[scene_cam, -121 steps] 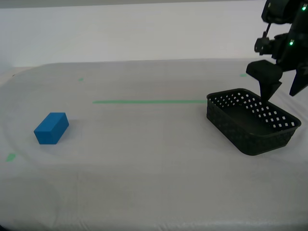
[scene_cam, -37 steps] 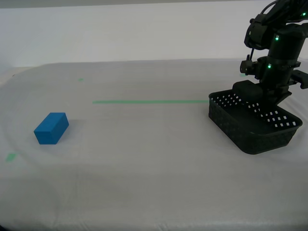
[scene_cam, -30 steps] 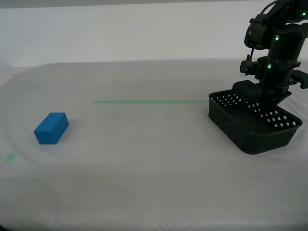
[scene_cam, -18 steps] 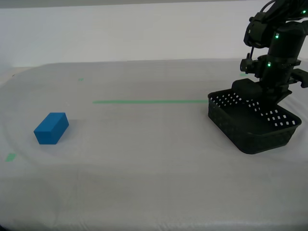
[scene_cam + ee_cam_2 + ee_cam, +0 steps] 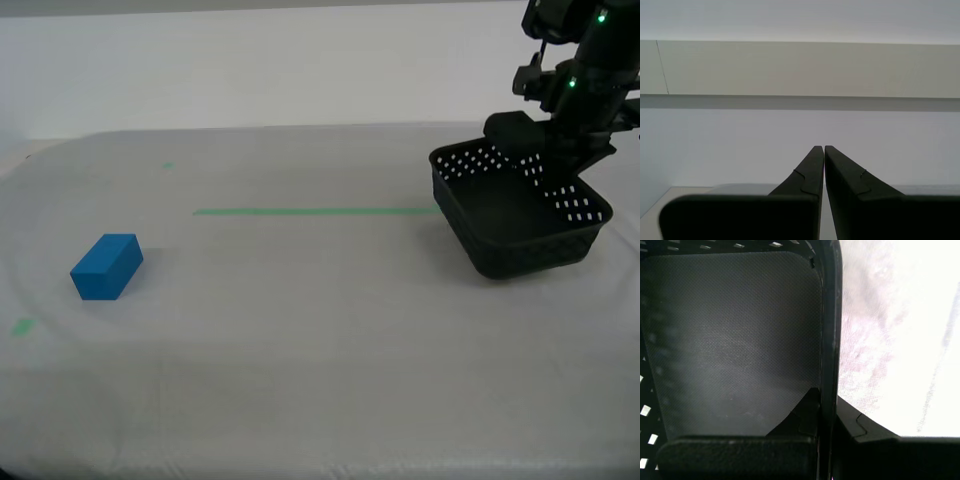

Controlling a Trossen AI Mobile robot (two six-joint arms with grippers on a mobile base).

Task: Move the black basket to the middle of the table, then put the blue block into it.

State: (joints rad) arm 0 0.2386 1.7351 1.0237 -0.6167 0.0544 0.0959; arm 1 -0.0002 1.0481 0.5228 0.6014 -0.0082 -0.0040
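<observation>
The black basket (image 5: 505, 225) hangs tilted just above the table (image 5: 320, 340) at the exterior view's right, its open side turned toward the camera. My first gripper (image 5: 537, 160) is shut on the basket's far wall. In the first wrist view that wall runs between the closed fingers (image 5: 826, 407), with the basket's floor (image 5: 730, 335) on one side. The blue block (image 5: 106, 266) lies alone at the exterior view's left. My second gripper (image 5: 823, 150) is shut on nothing and faces a pale wall.
A green tape line (image 5: 310, 211) crosses the white cloth from the middle toward the basket. Small green marks sit at the back left (image 5: 167, 165) and front left (image 5: 22, 325) of the exterior view. A white wall stands behind the table.
My first gripper came down onto the basket's far wall, closed on it, and has now risen. The basket has left the cloth and tipped, its near side hanging lower. The block has not moved.
</observation>
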